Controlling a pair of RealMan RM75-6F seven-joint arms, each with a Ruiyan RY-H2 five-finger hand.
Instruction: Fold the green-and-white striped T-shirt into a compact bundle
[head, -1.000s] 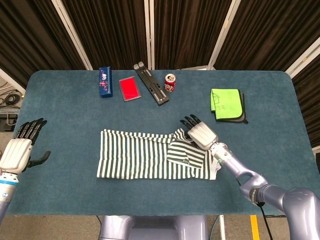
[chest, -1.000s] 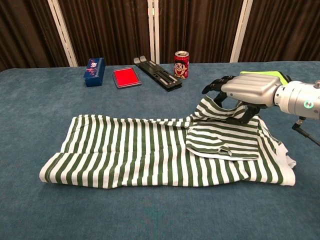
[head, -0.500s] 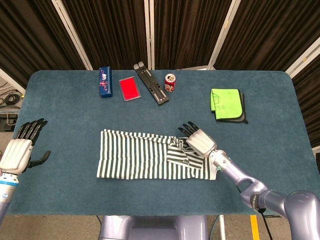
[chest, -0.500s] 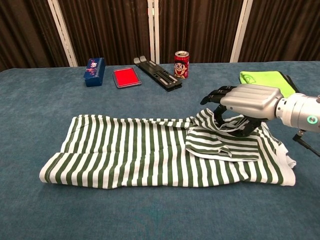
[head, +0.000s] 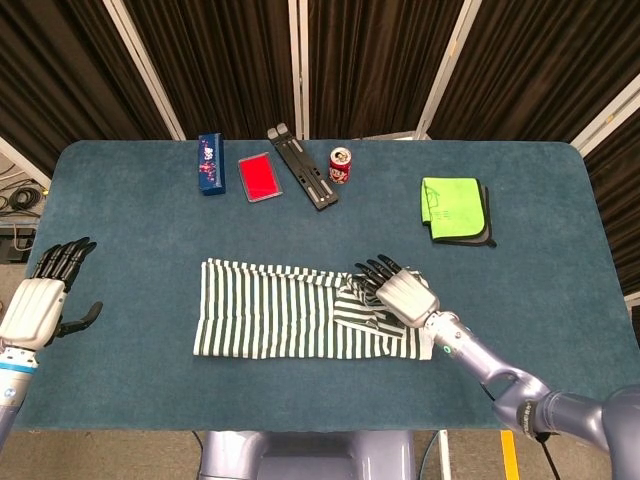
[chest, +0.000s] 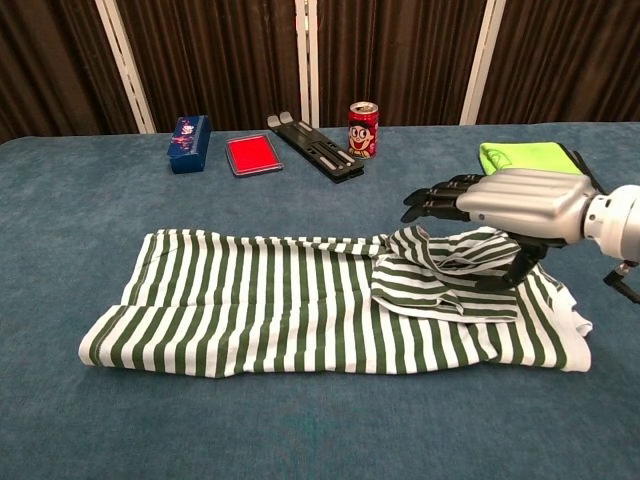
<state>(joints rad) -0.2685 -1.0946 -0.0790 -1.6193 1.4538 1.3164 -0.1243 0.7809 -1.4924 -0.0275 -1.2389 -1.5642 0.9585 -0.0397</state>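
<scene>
The right hand (chest: 515, 205) covers the striped T-shirt's (head: 290, 310) right end, thumb in front of a raised fold of cloth, fingers extended above; whether it truly pinches the cloth cannot be told. The shirt lies flat mid-table. The left hand (head: 40, 300), fingers spread and holding nothing, hovers over the table's (head: 120, 390) left edge.

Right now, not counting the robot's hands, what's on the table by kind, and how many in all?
Striped T-shirt: 1
Green cloth: 1
Black item under the cloth: 1
Red can: 1
Blue box: 1
Red flat case: 1
Black folding stand: 1
Total: 7
</scene>
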